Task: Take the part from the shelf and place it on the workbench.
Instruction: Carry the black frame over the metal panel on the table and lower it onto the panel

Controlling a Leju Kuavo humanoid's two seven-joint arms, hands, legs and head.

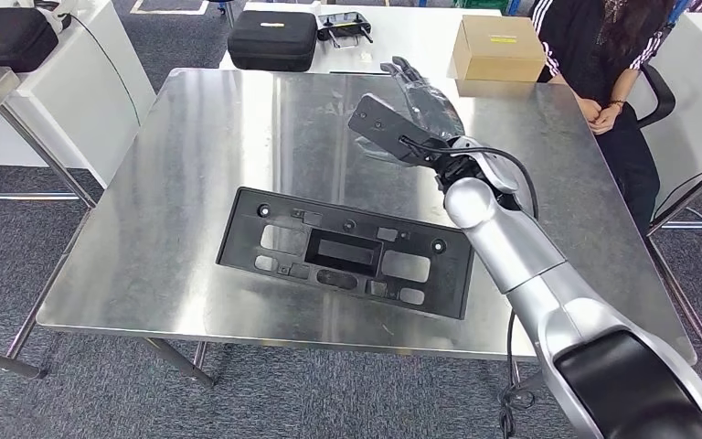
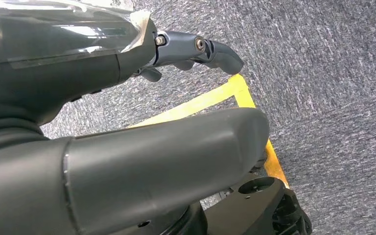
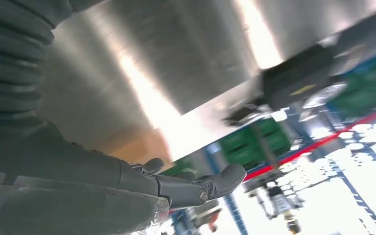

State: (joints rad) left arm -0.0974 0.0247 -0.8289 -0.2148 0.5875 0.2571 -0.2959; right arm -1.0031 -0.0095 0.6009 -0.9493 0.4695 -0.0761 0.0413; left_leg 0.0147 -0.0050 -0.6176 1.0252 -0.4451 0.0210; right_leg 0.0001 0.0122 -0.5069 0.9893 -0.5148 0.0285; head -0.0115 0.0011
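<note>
One black part (image 1: 345,250) lies flat on the steel worktop (image 1: 183,155), near its front edge, with bare metal all round it. The right hand (image 1: 423,99) hovers above the far half, fingers (image 1: 404,69) apart, holding nothing. The left hand (image 2: 196,51) hangs over carpet, fingers loosely spread and empty.

The flat black plastic part with holes (image 1: 345,251) lies near the front of the shiny steel desk (image 1: 192,155). The bare metal around it leaves room for a hand. A brown cardboard box (image 1: 497,48) and a seated person (image 1: 603,55) stand past the far right corner.
</note>
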